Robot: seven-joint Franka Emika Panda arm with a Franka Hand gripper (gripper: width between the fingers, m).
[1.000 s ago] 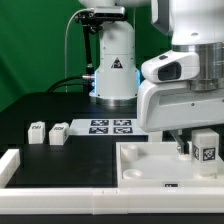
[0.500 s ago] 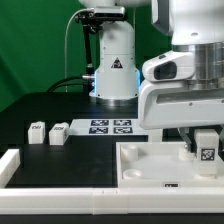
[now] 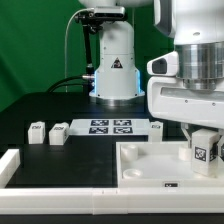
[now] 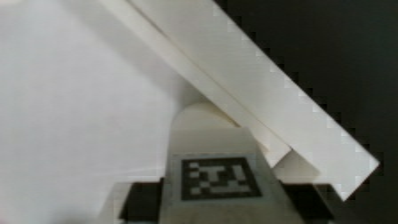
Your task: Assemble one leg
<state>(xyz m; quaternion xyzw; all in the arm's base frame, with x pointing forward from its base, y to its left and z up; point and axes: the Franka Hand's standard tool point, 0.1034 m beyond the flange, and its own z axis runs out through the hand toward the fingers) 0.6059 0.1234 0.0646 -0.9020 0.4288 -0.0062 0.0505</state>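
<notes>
The claw (image 4: 210, 203) grasps the leg (image 3: 206, 150) between its fingers, at the exterior view's right, over the right part of the white tabletop (image 3: 140, 162).

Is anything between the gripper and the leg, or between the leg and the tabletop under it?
Nothing visible does. The gripper is shut on the leg, holding it at the tabletop beside its raised rim. The white surface around the leg looks bare.

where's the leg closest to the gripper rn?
Far right of the exterior view: the leg is clamped in the gripper, down at the right-hand corner of the tabletop, to the right of the marker board.
</notes>
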